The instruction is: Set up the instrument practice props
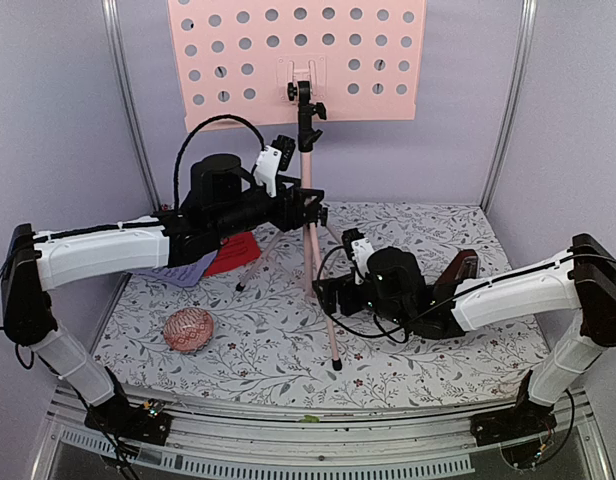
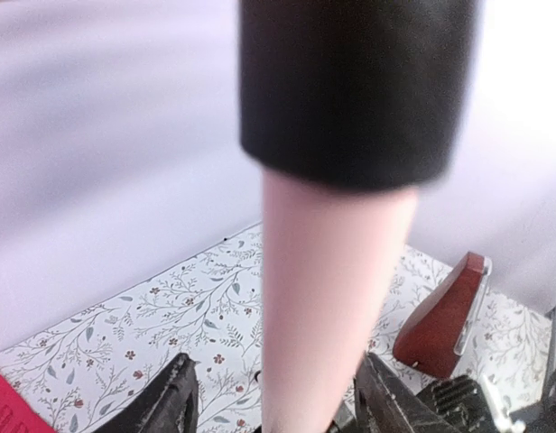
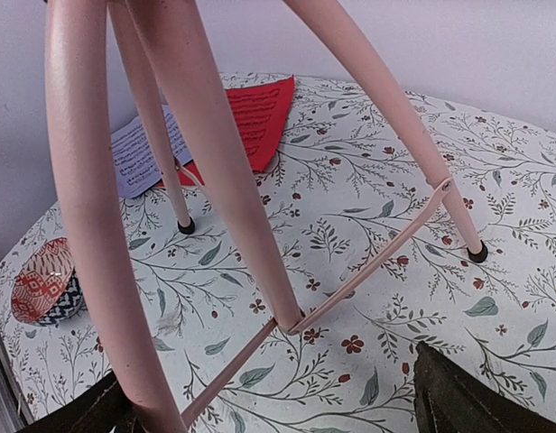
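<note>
1. Round patterned bowl (image 1: 190,330): near-left on the floral tabletop (image 1: 428,350).
2. Sheet-music pages: lavender page (image 3: 138,153) and red page (image 3: 260,113) lying flat and overlapping, rear-left, just beyond a tripod foot.
3. Left gripper (image 2: 278,406): jaws part-open, straddling the pole below its black collar. One finger (image 2: 391,401) is against the pole, the other stands clear.
4. Pink music stand (image 1: 308,250): upright at centre, perforated desk on top.
5. Right gripper (image 3: 273,406): jaws wide apart, low among the tripod legs, gripping nothing.
6. Red-brown metronome (image 1: 458,275): on the table, right of the stand.
</note>
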### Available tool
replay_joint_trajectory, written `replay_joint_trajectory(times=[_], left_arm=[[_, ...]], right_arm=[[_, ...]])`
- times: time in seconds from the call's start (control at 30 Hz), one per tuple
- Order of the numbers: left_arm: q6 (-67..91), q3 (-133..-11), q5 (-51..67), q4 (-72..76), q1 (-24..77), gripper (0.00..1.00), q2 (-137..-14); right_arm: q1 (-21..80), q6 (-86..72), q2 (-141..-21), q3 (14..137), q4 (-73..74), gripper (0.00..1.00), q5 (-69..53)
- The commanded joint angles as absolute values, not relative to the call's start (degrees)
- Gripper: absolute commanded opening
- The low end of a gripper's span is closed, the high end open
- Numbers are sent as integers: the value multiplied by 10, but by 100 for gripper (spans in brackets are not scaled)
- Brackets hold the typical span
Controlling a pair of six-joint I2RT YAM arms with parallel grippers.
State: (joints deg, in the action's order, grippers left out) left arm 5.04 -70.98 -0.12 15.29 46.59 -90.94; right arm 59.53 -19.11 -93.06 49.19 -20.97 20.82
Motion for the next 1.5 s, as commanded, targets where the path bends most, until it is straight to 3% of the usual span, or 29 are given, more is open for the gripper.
replay_joint_trajectory(times=[0.0,0.17,0.5,0.97,1.2,1.47], left_arm=[[52,-669,24,156,461,65,-871],[53,-615,43,158,450,75,-843],[40,-543,172,138,375,80,-835],[-80,-697,322,-1,314,75,-997],[-87,-714,330,-18,316,56,-1019],[-84,-687,284,-18,341,23,-993]], right_arm=[[572,-202,-934,502,-189,99,213],[563,-199,-928,494,-186,99,216],[539,-194,-909,474,-184,99,203],[518,-165,-894,459,-184,99,159],[493,-157,-901,462,-180,99,117],[461,-132,-920,490,-162,99,88]])
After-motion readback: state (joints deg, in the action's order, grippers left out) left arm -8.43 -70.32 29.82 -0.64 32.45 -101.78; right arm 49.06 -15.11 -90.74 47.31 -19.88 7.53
